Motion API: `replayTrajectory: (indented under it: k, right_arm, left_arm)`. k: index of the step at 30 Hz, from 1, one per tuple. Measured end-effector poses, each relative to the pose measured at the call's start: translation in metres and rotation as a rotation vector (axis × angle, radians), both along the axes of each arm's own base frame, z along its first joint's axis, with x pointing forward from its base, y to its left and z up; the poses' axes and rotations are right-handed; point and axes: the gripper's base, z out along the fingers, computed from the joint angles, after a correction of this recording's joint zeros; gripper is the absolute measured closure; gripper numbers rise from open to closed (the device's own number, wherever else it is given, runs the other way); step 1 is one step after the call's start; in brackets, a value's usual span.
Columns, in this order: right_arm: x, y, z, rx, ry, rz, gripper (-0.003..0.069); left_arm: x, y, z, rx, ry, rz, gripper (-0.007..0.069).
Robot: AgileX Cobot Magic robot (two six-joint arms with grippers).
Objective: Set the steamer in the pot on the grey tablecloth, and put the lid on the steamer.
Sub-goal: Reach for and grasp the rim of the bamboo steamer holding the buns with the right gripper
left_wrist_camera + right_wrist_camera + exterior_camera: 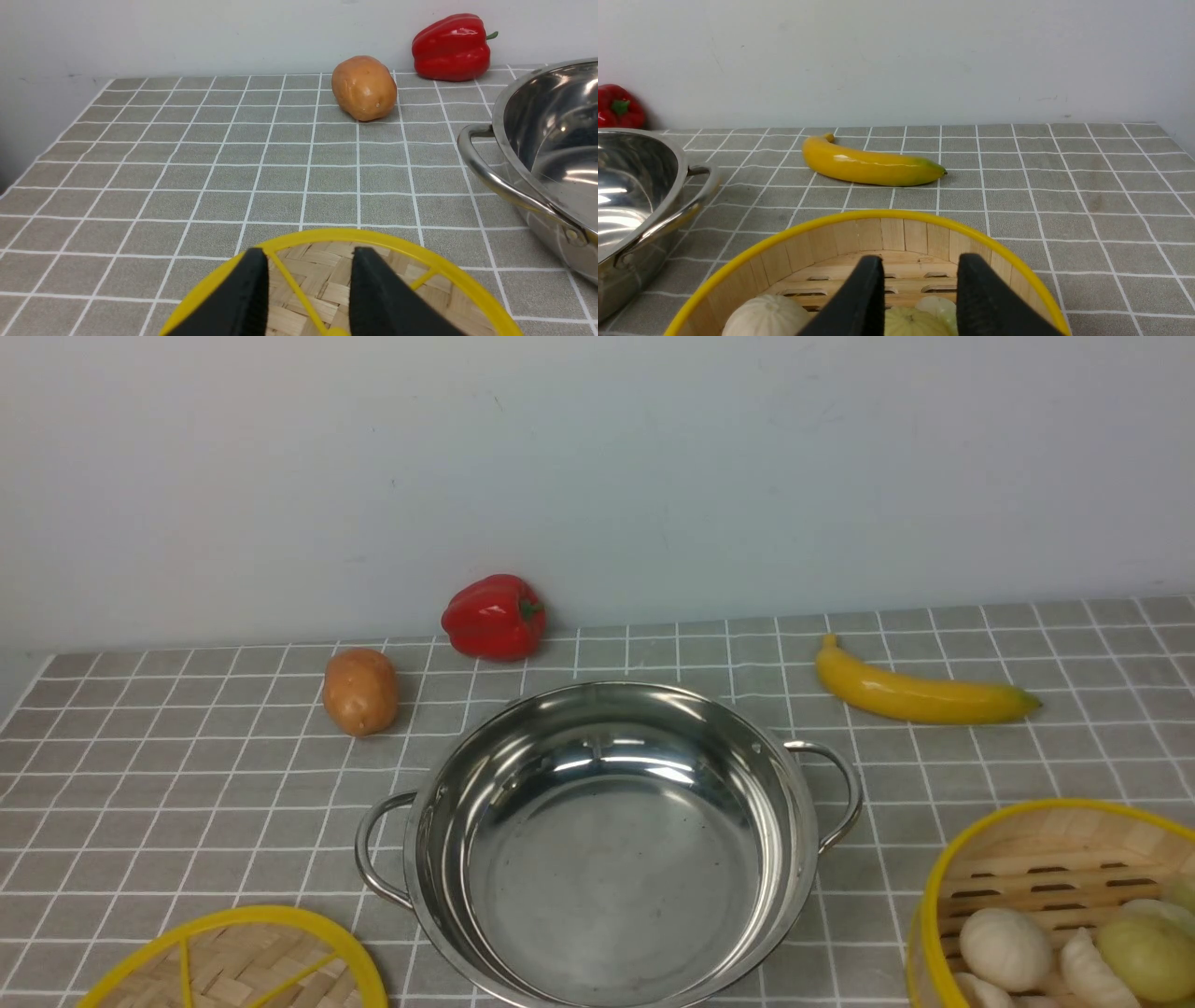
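The pot (607, 859) sits empty at the middle of the grey tablecloth (187, 784), its looped handles at roughly 9 and 3 o'clock. Reckoned from the pot, the steamer (1046, 835) with its buns and dumplings stands at about 4 o'clock, apart from it. The lid (238, 966) lies flat at 8 o'clock. A potato (360, 691) is at 10, a red pepper (495, 616) at 11 by the wall, and a banana (920, 695) at 2. The left gripper (309, 266) hangs over the lid, fingers spread either side of a yellow spoke. The right gripper (920, 268) hangs over the steamer — fingers likewise spread.
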Motion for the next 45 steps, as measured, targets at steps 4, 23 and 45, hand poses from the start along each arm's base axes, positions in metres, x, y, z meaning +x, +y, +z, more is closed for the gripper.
replayTrajectory:
  k: [4, 23, 45]
  right_arm:
    - [0.000, 0.000, 0.000, 0.000, 0.000, 0.000, 0.0416]
    - [-0.005, -0.001, 0.052, 0.242, -0.255, -0.021, 0.0416]
    - [0.034, 0.018, 0.154, 0.174, 0.164, 0.172, 0.0416]
  left_arm:
    - [0.000, 0.000, 0.000, 0.000, 0.000, 0.000, 0.0382]
    - [0.000, 0.000, 0.000, 0.000, 0.000, 0.000, 0.0382]
    - [0.000, 0.000, 0.000, 0.000, 0.000, 0.000, 0.0382]
